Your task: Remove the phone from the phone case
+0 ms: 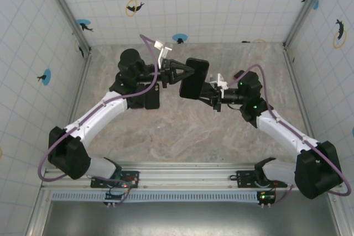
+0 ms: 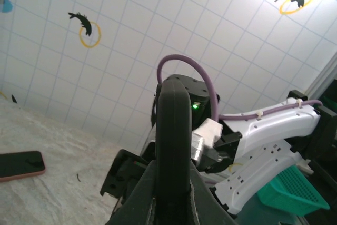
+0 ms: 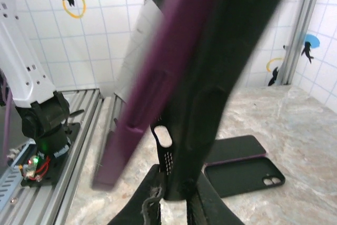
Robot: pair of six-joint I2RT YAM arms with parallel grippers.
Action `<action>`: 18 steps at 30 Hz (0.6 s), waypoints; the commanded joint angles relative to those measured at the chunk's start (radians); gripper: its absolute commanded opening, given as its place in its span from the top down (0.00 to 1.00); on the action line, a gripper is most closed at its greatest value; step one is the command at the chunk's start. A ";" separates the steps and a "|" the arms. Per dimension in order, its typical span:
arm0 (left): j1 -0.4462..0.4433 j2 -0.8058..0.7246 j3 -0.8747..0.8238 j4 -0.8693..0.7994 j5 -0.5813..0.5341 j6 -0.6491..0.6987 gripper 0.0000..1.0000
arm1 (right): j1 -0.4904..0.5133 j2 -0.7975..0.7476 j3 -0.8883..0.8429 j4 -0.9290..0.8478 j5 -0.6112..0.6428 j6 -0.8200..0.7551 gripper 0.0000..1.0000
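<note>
Both arms are holding the work in the air above the mottled grey tabletop [image 1: 182, 136].

- **Grip:** the right gripper [image 3: 176, 196] is opening at the port end of the black rubbery phone case [image 3: 210, 88]. The left gripper [image 1: 185, 73] is pinching shut on the opposite side, seemingly on the flat purple-sided phone [image 3: 158, 77]. The phone is angling away from the case at its near end and showing blurred.
- **Risk 1:** the phone is probably hanging on 2 narrow fingertips. If the far end is snapping free all at once, it could be dropping to the table.
- **Risk 2:** if the case is slipping in the right jaws, both pieces are going with the left arm and nothing is separating.
- **Risk 3:** a spare dark phone [image 3: 237, 148] and an empty black case [image 3: 245, 175] are lying on the table nearby, so a fall could be hitting them.
</note>
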 commanded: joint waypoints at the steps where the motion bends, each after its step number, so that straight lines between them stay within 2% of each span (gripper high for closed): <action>1: -0.019 0.004 -0.002 0.018 -0.034 -0.020 1.00 | 0.001 -0.035 -0.018 0.222 -0.019 0.100 0.79; 5: -0.020 0.015 -0.008 0.087 -0.035 -0.076 1.00 | 0.004 -0.020 -0.038 0.290 -0.021 0.169 0.75; 8: -0.020 0.007 -0.018 0.093 -0.090 -0.088 1.00 | 0.007 -0.003 -0.041 0.331 -0.033 0.217 0.74; 14: -0.020 -0.004 -0.099 0.251 -0.315 -0.259 1.00 | 0.008 0.014 -0.096 0.542 0.046 0.474 0.64; 18: -0.023 -0.041 -0.175 0.330 -0.493 -0.334 1.00 | 0.008 0.011 -0.145 0.664 0.182 0.684 0.59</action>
